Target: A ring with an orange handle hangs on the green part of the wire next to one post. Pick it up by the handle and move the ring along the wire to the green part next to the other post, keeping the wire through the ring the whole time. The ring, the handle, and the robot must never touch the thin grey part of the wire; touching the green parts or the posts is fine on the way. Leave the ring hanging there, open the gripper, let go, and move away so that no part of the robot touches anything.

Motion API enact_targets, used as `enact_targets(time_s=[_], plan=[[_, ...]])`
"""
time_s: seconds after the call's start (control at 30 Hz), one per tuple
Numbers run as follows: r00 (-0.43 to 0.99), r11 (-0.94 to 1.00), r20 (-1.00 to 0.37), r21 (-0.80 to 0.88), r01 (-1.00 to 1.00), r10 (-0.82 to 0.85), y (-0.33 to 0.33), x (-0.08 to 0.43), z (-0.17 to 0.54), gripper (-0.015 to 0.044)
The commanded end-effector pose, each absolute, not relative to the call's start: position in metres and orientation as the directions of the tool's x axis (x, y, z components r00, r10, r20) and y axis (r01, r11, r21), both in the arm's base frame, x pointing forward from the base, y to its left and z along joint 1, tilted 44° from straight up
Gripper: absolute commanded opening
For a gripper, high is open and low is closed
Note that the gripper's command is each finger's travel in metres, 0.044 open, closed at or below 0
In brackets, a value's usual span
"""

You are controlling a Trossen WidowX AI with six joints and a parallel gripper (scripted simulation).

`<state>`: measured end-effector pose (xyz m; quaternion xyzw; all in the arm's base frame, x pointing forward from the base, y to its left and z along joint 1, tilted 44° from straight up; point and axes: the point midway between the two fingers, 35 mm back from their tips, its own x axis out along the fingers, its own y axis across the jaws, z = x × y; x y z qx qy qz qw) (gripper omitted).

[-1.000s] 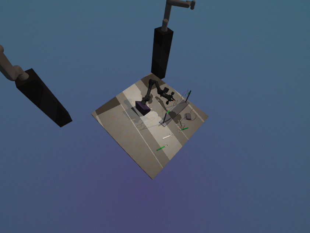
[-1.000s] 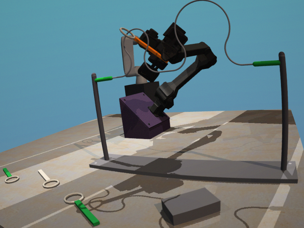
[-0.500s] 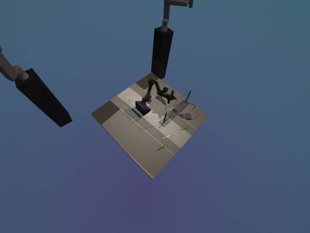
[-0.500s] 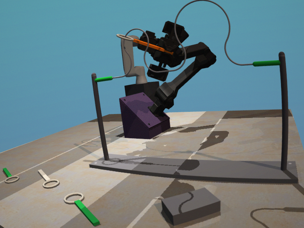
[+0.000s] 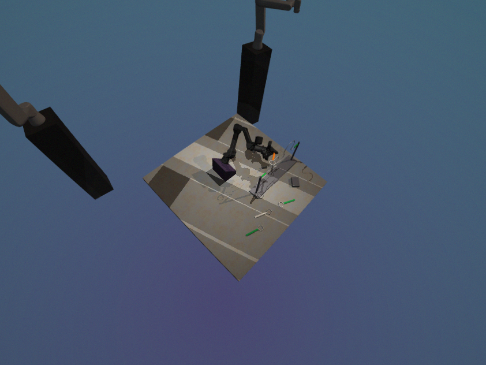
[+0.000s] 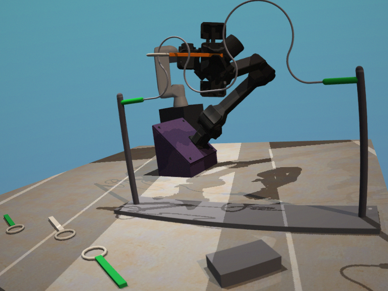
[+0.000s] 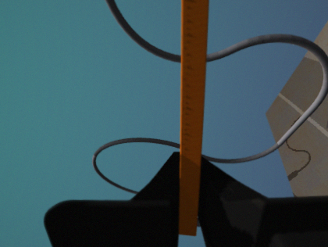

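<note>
Jaws closed on the orange handle (image 5: 273, 156) (image 6: 197, 55) (image 7: 193, 98), the gripper (image 5: 275, 152) (image 6: 218, 56) (image 7: 183, 158) holds the pale ring (image 5: 269, 161) (image 6: 150, 55) aloft at the smaller arch of the grey wire (image 5: 290, 142) (image 6: 292, 31) (image 7: 273, 38). In the exterior view, the ring appears nearly edge-on at left, its handle extending level to the right; wire contact cannot be judged.

From its purple base (image 5: 223, 168) (image 6: 172, 150), the black arm (image 5: 232, 143) (image 6: 239, 92) rises right to a bent elbow, then folds back left.

A green-handled ring (image 5: 252, 232) (image 6: 8, 219), a white-handled ring (image 5: 260, 215) (image 6: 55, 223) and a second green-handled ring (image 5: 289, 201) (image 6: 109, 269) lie left of a grey block (image 5: 295, 181) (image 6: 244, 259).

Behind them, the left post (image 5: 258, 185) (image 6: 127, 150) carries a short green section (image 5: 264, 174) (image 6: 132, 101). Between the ring and the other green section (image 5: 296, 145) (image 6: 339, 80), at the right post (image 5: 295, 151) (image 6: 362, 141), the wire dips, then climbs into a taller arch.
</note>
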<state>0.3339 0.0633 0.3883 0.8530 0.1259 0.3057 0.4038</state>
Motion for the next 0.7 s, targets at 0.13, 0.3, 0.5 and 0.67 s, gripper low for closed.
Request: enact_targets(time_s=[0.13, 0.3, 0.5, 0.67], plan=[[0.794, -0.788, 0.480, 0.615, 0.000, 0.374, 0.054, 0.335, 0.399, -0.0150], [0.802, -0.853, 0.503, 0.522, 0.016, 0.323, 0.048, 0.336, 0.404, -0.0150], [0.811, -0.909, 0.522, 0.416, 0.031, 0.266, 0.042, 0.337, 0.408, -0.0150], [0.817, -0.942, 0.531, 0.334, 0.041, 0.223, 0.038, 0.337, 0.411, -0.0150]])
